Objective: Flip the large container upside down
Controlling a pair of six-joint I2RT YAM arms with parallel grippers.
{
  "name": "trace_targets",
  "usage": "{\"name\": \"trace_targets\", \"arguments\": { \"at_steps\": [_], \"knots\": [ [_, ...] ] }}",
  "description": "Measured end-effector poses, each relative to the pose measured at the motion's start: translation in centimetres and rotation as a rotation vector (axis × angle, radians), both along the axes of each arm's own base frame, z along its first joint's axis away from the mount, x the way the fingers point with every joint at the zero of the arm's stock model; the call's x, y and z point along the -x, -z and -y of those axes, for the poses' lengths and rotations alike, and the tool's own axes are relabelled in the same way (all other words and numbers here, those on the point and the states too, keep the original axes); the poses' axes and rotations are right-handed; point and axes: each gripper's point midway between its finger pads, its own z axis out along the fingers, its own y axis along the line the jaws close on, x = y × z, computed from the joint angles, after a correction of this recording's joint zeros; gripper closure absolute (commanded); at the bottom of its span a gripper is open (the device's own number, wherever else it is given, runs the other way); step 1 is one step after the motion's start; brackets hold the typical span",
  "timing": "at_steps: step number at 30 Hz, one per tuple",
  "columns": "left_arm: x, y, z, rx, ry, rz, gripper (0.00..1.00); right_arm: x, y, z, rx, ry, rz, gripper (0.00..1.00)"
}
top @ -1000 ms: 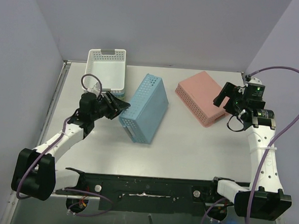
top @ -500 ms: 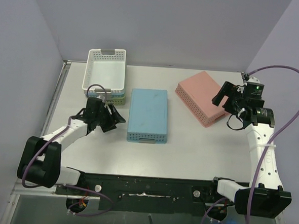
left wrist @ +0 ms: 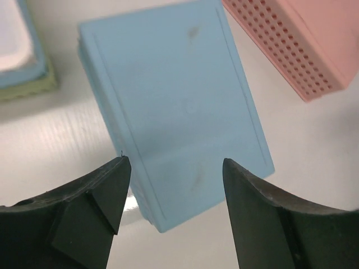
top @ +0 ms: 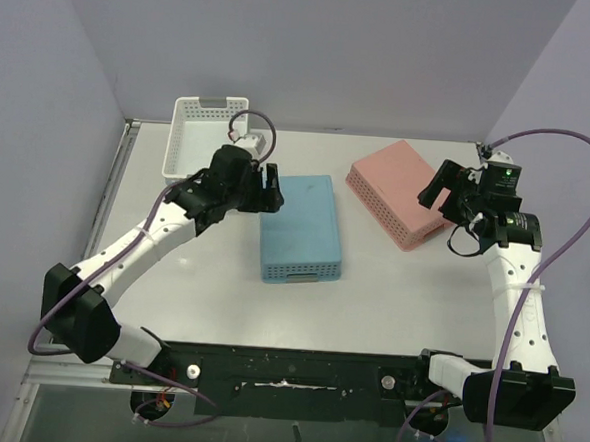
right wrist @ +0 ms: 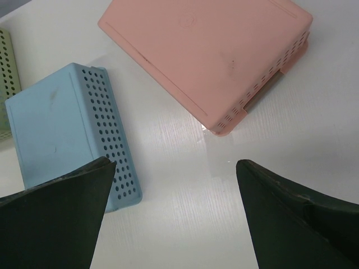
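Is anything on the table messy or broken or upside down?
Nothing looks spilled or broken. The blue basket and the pink basket both lie bottom-up, and the pink one sits at a slant. The white basket stands open side up.

The large container (top: 302,226) is a light blue rectangular plastic basket. It lies upside down on the desk (top: 391,297), with its smooth flat base facing up and its rim down on the surface. A few faint dark scuffs mark the base. Rows of small round holes pierce the side walls. It sits slightly left of the desk's centre, its long axis running near to far.
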Motion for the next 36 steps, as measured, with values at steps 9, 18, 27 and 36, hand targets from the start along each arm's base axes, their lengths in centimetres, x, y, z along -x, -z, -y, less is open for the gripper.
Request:
{"name": "trace_targets", "arguments": {
  "at_steps": [9,18,27,36],
  "knots": [
    [-6.7,-5.0,-7.0,-0.157,-0.184,0.119,0.26,0.2,0.2,-10.5,0.008,-0.323,0.019,0.02],
    [-16.2,-2.2,-10.0,-0.199,-0.251,0.019,0.27,2.0,6.7,-25.6,0.139,-0.673,-0.154,0.01],
    [-19.2,5.6,-8.7,-0.283,-0.199,-0.140,0.51,0.6,5.4,-22.4,0.192,-0.547,-0.117,0.00],
    [-19.5,5.2,-8.6,-0.290,-0.202,-0.135,1.00,0.6,5.4,-20.7,0.193,-0.485,-0.119,0.00]
  ]
}}
